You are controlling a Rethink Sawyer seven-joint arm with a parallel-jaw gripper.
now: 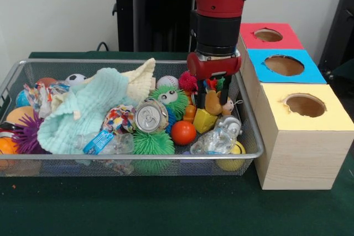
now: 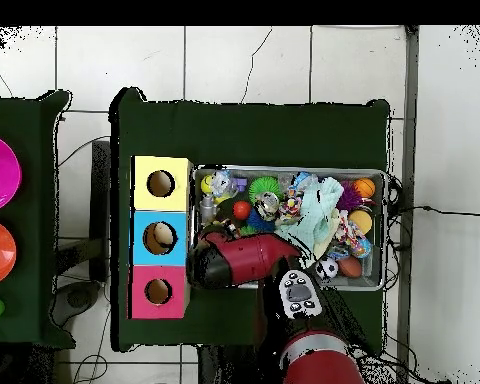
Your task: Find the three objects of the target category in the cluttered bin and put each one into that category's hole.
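Front and overhead views of a Sawyer arm at a green worktop (image 1: 166, 214). The tool (image 1: 212, 101) hangs inside the right end of the wire-mesh bin (image 1: 133, 157), its 2 dark fingers (image 1: 225, 93) lowered on either side of a brown plush animal (image 1: 213, 103); the fingers stand close against the plush, but whether they actually clamp it cannot be told. Directly below the tool lies a yellow block (image 1: 203, 120), and just nearer the camera a crumpled clear plastic bottle (image 1: 217, 139). To the tool's picture-left sit an orange ball (image 1: 183, 132), a crushed silver can (image 1: 150, 116), a green spiky ball with googly eyes (image 1: 168, 99) and a second green spiky ball (image 1: 152, 144). Farther to that side, a pale mint cloth (image 1: 80, 110) covers the middle of the bin, with a knotted rope toy (image 1: 117, 119) at its edge and a purple spiky ball (image 1: 27, 135) near the far end. To the tool's picture-right, outside the bin, 3 wooden boxes stand in a row: the red-topped hole (image 1: 268, 35) farthest back, the blue-topped hole (image 1: 284, 64) in the middle, the yellow-topped hole (image 1: 305, 105) nearest. In the overhead view the arm (image 2: 246, 262) reaches over the bin's end beside the boxes and hides the tool.
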